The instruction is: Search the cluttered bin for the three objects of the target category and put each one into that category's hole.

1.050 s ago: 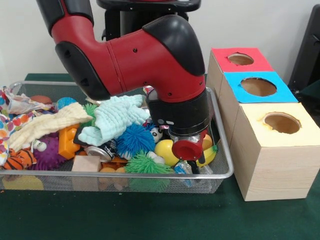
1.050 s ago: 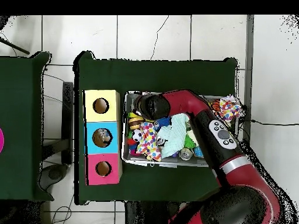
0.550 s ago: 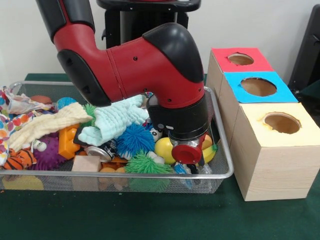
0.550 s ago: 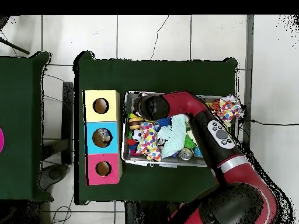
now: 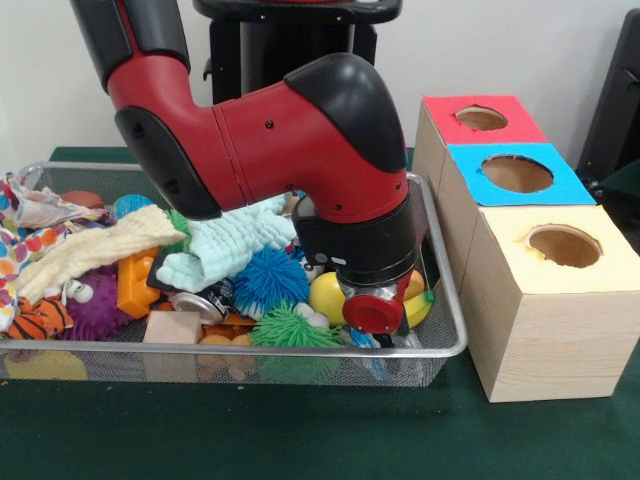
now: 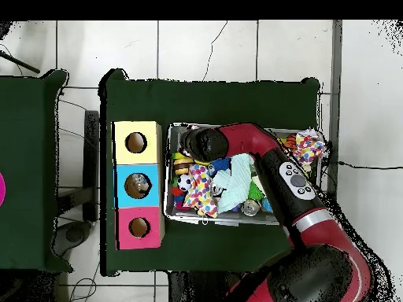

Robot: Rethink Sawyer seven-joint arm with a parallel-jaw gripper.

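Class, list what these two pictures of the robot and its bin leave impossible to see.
- Gripper fingers: front view, buried among toys in the wire mesh bin; overhead, under the red and black arm.
- Blue-topped box's hole: overhead, contents too small to identify.
- Patterned cloth: front view, cut by left edge.

The wire mesh bin point(image 5: 452, 300) sits on the green-covered table point(image 5: 300, 440), with three wooden hole-topped boxes point(image 5: 545, 300) lined up near-to-far just right of it. Inside, the spiky blue ball point(image 5: 270, 278) lies left of the yellow ball point(image 5: 325, 295), behind the spiky green ball point(image 5: 290, 328).
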